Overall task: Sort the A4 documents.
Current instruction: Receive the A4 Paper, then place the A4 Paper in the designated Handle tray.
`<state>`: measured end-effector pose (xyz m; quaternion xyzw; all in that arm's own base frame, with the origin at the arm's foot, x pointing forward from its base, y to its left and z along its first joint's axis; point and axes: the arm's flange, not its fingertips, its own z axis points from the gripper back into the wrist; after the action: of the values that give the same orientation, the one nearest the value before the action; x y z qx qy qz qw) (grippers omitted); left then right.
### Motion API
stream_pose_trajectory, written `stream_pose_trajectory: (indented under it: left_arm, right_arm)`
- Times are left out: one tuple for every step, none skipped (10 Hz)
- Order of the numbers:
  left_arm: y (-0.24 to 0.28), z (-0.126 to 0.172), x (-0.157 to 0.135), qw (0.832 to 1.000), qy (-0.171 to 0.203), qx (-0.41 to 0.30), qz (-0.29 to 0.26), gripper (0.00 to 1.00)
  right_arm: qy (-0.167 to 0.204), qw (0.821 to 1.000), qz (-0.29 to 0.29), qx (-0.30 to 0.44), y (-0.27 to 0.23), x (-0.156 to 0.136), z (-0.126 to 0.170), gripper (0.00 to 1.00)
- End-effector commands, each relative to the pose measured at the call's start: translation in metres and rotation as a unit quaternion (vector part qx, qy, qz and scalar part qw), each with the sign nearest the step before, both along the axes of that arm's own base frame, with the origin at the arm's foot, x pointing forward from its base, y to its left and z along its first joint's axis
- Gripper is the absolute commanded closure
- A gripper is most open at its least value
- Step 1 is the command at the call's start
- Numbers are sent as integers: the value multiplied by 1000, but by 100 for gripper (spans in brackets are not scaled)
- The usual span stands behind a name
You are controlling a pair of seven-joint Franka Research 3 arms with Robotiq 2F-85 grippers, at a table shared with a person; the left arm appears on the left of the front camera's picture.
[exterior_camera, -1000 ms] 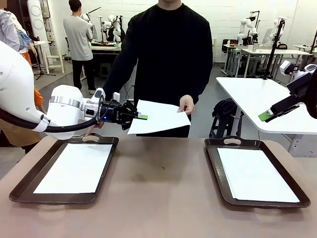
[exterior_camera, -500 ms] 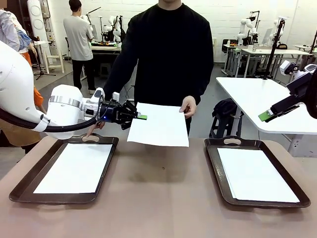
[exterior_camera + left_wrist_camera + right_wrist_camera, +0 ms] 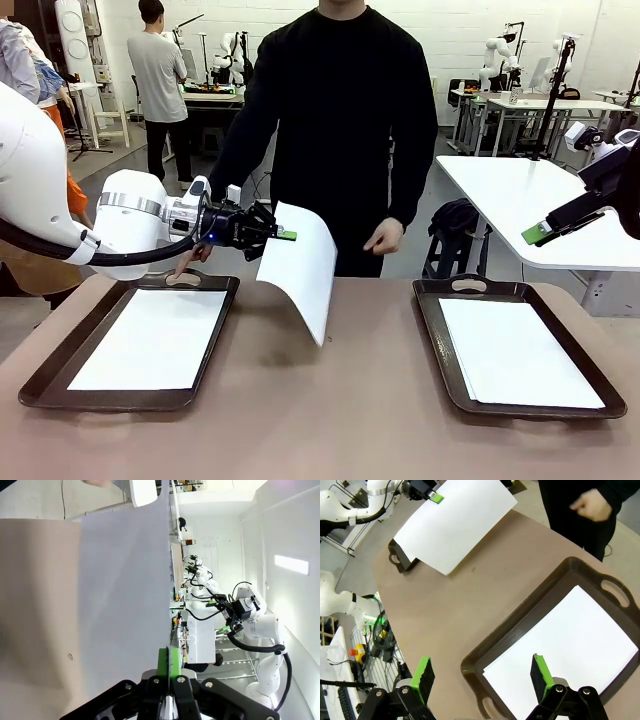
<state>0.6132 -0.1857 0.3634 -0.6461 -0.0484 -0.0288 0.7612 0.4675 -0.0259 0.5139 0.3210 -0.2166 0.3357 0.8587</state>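
Above surface, between trays, left end effector [image 3: 288, 237] pinching edge of A4 sheet [image 3: 303, 263], sheet drooping free. Right end effector [image 3: 481, 676] hanging wide open over right tray [image 3: 430, 330]; person's hand [image 3: 384, 237] hovering nearby.

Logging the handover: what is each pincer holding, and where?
The left pincer pinches a white A4 sheet at its upper edge. The right pincer holds nothing.
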Motion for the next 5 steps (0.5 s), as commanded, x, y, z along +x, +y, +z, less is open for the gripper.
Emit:
stream_pose_trajectory:
  left_arm:
    - [-1,-1,0,1000,1,0,0,100]
    - [-1,-1,0,1000,1,0,0,100]
    - [-1,-1,0,1000,1,0,0,100]
    - [-1,-1,0,1000,1,0,0,100]
    - [-1,-1,0,1000,1,0,0,100]
  right_arm:
    - [-1,1000,0,-1,1,1,0,0]
    - [-1,1000,0,-1,1,1,0,0]
    - [-1,1000,0,-1,1,1,0,0]
    - [-1,1000,0,-1,1,1,0,0]
    - [-1,1000,0,-1,1,1,0,0]
